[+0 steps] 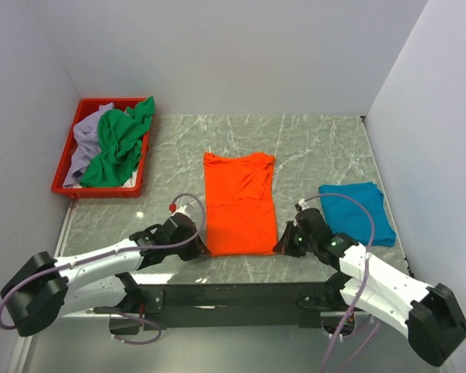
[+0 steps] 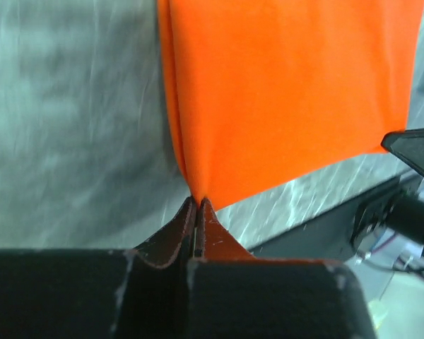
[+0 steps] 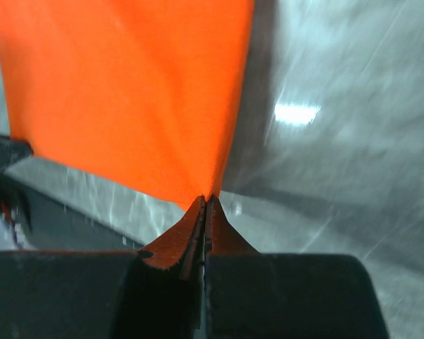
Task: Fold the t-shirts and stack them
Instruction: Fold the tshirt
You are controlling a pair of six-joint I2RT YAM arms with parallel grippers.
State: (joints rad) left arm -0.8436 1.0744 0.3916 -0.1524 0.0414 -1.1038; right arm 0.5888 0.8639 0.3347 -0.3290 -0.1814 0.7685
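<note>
The orange t-shirt [image 1: 238, 202] lies flat in the middle of the table as a long strip, sleeves folded in. My left gripper [image 1: 202, 250] is shut on its near left corner [image 2: 198, 189]. At the near right corner [image 3: 205, 187] my right gripper [image 1: 283, 247] is shut on the cloth too. A folded teal blue t-shirt [image 1: 357, 211] rests on the table to the right. The green t-shirt [image 1: 120, 144] and the pale lavender t-shirt [image 1: 85, 144] lie crumpled in the red tray [image 1: 67, 185].
The red tray stands at the back left against the white wall. White walls close in the table on the left, back and right. A black rail [image 1: 241, 295] runs along the near edge between the arm bases.
</note>
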